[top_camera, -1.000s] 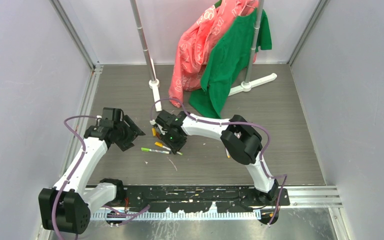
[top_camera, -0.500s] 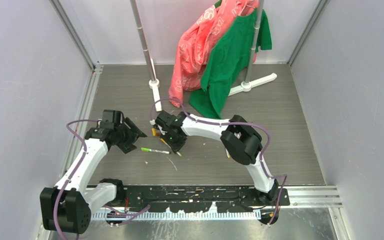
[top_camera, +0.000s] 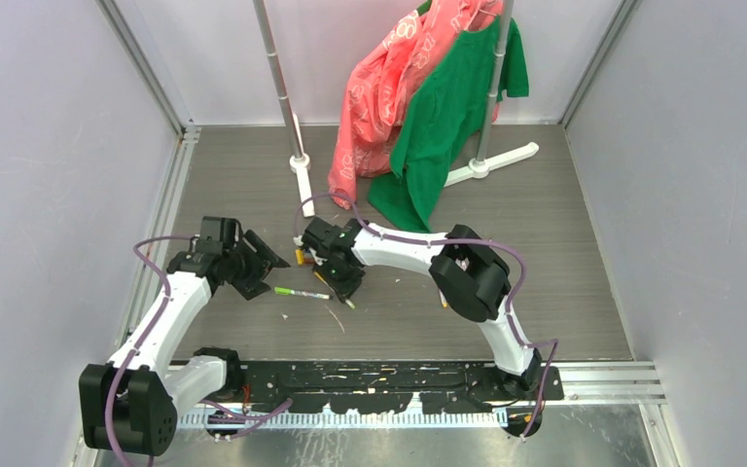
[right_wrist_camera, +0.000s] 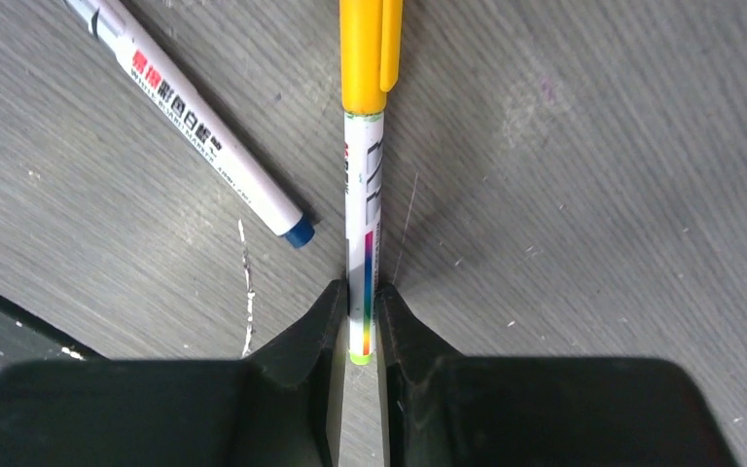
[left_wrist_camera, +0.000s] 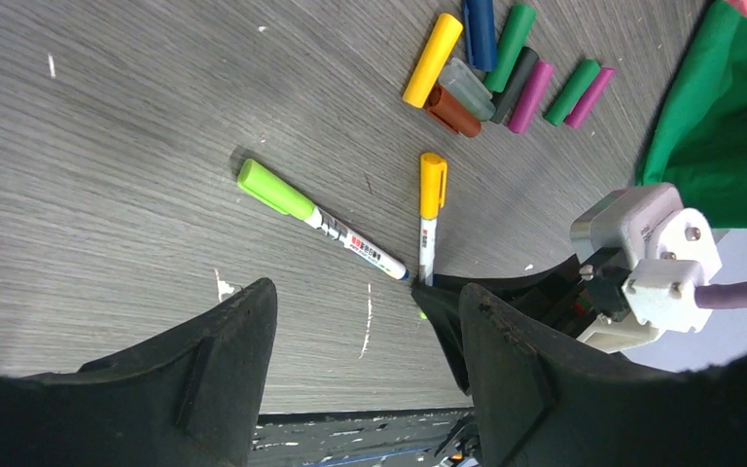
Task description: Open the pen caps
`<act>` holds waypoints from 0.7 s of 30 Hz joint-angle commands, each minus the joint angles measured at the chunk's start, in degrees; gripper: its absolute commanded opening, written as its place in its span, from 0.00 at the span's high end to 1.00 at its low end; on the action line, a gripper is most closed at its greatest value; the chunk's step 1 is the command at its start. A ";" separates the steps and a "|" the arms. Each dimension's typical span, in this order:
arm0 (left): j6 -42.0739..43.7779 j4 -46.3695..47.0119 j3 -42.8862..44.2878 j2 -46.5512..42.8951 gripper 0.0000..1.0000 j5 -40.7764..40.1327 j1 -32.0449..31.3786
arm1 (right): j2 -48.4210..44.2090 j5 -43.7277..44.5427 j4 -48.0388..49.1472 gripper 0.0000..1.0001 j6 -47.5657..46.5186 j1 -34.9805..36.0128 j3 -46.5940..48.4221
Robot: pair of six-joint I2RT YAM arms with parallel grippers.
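A pen with a yellow cap [right_wrist_camera: 368, 53] lies on the grey floor, and my right gripper [right_wrist_camera: 358, 302] is shut on the tail end of its white barrel [right_wrist_camera: 362, 224]. Beside it lies a second pen [left_wrist_camera: 321, 219] with a light green cap [left_wrist_camera: 274, 190], its blue tail close to the right fingers. Several loose pen caps [left_wrist_camera: 506, 68] in yellow, brown, blue, green and magenta lie in a cluster just beyond. My left gripper [left_wrist_camera: 368, 292] is open and holds nothing; it hovers just left of the green-capped pen [top_camera: 302, 292]. From above, the right gripper [top_camera: 342, 282] faces the left gripper [top_camera: 253, 272].
A clothes rack at the back holds a pink garment [top_camera: 374, 88] and a green garment [top_camera: 438, 126], which hang down to the floor. Its white feet [top_camera: 302, 170] stand behind the pens. Grey walls close both sides. The arms' black base rail [top_camera: 399, 375] runs along the near edge.
My right gripper has shut on the tail of the yellow-capped pen. The left gripper has drifted slightly right, toward the pens, and stays open.
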 commanded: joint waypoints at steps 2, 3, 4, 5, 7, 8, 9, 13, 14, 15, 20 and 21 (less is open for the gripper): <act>-1.52 4.95 -0.98 -0.63 0.31 2.87 0.42 | -6.19 -1.75 -2.39 0.99 2.08 1.09 1.54; -1.83 5.25 -1.18 -0.50 0.31 3.19 0.42 | -6.59 -2.00 -2.38 0.99 2.35 1.11 1.54; -2.11 5.77 -1.36 -0.35 0.31 3.67 0.40 | -7.01 -2.28 -2.45 0.99 2.54 1.16 1.62; -2.40 6.27 -1.53 -0.19 0.31 4.13 0.35 | -7.43 -2.43 -2.48 0.99 2.79 1.28 1.63; -2.96 7.09 -1.84 0.06 0.31 4.79 0.42 | -8.34 -2.36 -2.24 0.99 3.08 1.45 1.55; -3.12 7.50 -2.01 0.06 0.31 5.02 0.42 | -8.75 -2.42 -2.11 0.99 3.25 1.56 1.47; -3.33 7.84 -2.23 0.16 0.32 5.26 0.40 | -8.99 -2.56 -2.16 0.99 3.34 1.59 1.58; -4.42 9.47 -2.89 0.35 0.32 6.13 0.41 | -9.50 -3.46 -2.56 0.99 3.71 1.63 2.43; -4.77 10.00 -3.03 0.37 0.32 6.33 0.42 | -9.58 -3.73 -2.56 0.99 3.82 1.65 2.69; -4.94 10.21 -3.07 0.50 0.32 6.47 0.42 | -9.64 -4.03 -2.58 0.99 3.91 1.67 2.93; -5.60 11.25 -2.92 1.33 0.32 7.27 0.42 | -9.54 -5.57 -2.51 0.99 4.45 1.77 4.55; -5.79 11.47 -2.85 1.50 0.32 7.41 0.38 | -9.46 -5.80 -2.51 0.99 4.55 1.83 4.93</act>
